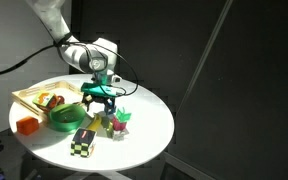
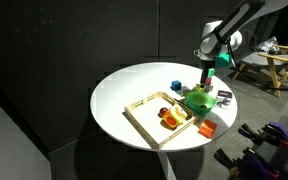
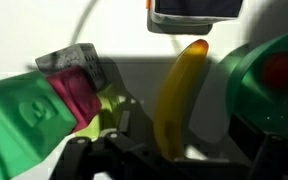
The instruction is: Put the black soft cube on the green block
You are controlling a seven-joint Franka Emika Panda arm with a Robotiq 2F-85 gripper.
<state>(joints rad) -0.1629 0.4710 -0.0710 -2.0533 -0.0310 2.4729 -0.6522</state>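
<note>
White and round, the table (image 1: 149, 110) is the biggest thing here, and the arm (image 1: 59, 30) reaches over its middle with the gripper (image 1: 101, 100) pointing down at it. The pincer's black fingers (image 1: 90, 93) stand fully apart with nothing between them, and they hang just above a small cluster of blocks without clearly touching any. Next in size is the wooden tray (image 1: 24, 95) near the table's edge, which holds yellow and red pieces (too small to name). Just beside it sits the green bowl (image 1: 66, 117) with something red inside. In the wrist view a yellow banana (image 3: 179, 95) lies between the bowl and a pink block (image 3: 79, 90), while the gripper's dark parts run along the bottom edge. The black soft cube (image 1: 82, 142), chequered black and pale yellow-green, rests on the table near the rim, well clear of the fingers and untouched. An orange block (image 1: 26, 125) lies by the tray's corner. The green block (image 1: 109, 125) sits on top of the pink one, beside the gripper. Smallest is the blue cube (image 2: 174, 86), which stands alone near the tray.
</note>
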